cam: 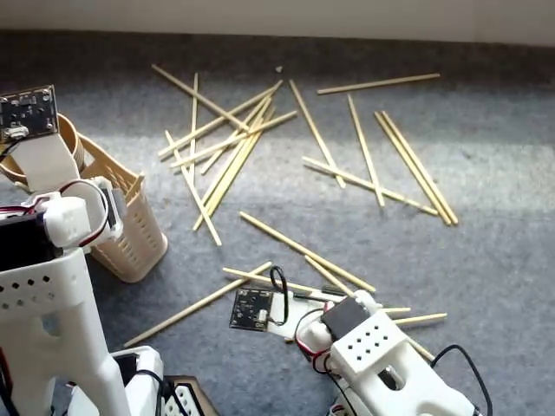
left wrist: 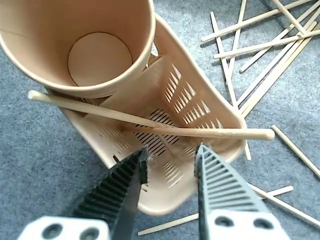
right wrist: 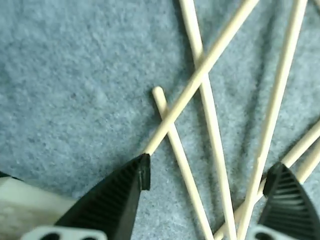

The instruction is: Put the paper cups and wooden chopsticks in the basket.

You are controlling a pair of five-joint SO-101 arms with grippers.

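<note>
1. The basket [cam: 134,243] is the landmark. A paper cup [left wrist: 75,50] is already sat inside it, and at least one chopstick [left wrist: 225,133] is laid across its rim, not dropped in.
2. The left gripper [left wrist: 172,157] is held just over the basket, spread open and empty.
3. The right gripper [right wrist: 210,172] is well away from the basket, spread wide with nothing pinched. Crossed chopsticks [right wrist: 197,80] lie between its jaws, with their long axes across the closing line, so several might get caught at once.
4. In the high view the basket's mouth is hidden by an arm. Loose chopsticks [cam: 230,160] are seen beyond the basket.
</note>
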